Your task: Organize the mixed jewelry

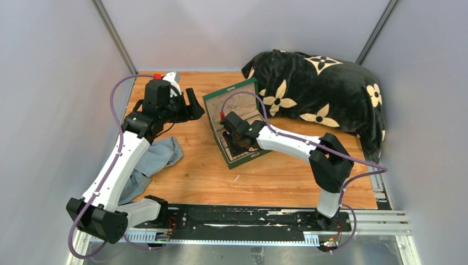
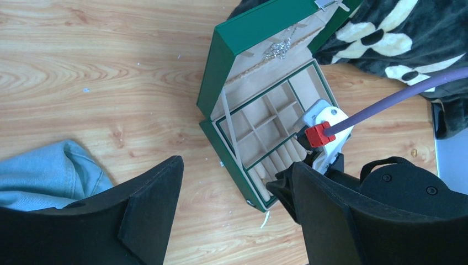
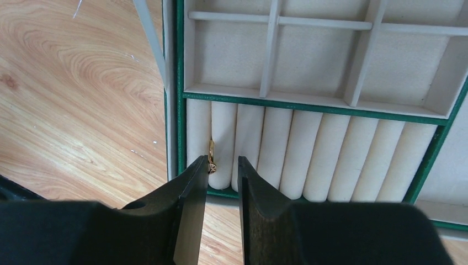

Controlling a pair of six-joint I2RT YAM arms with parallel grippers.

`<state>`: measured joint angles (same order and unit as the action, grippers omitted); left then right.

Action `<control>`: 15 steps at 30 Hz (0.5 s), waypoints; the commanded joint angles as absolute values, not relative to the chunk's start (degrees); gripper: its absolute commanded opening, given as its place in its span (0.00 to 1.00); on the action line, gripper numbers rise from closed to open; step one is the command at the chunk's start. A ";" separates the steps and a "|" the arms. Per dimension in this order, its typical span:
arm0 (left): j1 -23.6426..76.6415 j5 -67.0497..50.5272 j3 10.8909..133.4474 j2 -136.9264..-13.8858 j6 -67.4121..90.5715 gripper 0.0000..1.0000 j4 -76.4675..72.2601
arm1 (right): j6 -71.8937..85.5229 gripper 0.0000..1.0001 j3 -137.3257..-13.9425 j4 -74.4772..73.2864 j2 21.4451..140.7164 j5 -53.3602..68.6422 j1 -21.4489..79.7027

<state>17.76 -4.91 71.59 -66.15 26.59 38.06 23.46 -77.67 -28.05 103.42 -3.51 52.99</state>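
A light wooden worktop (image 1: 276, 176) carries an open green jewellery box with beige lining (image 2: 218, 61) near its middle. The box's lid stands up on the far-left side, and square compartments meet a row of padded rolls at its near end. A black plush blanket with cream flowers (image 1: 325, 94) lies heaped far right, just beside the box. A crumpled light-blue denim cloth (image 1: 157, 157) lies left. A thin pale sliver (image 2: 265, 220) lies just near of the box.

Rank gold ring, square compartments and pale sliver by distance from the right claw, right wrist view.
1. gold ring, between rolls at the right claw tips.
2. square compartments, beyond the rolls.
3. pale sliver, far left on the table.
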 commanded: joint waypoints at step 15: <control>17.40 -5.75 70.35 -65.65 27.41 0.77 36.30 | 23.82 0.31 -76.33 -28.26 97.89 -6.12 52.38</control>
<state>17.76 -5.32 70.89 -66.15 27.05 37.15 23.18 -77.45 -28.01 100.64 -4.14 52.97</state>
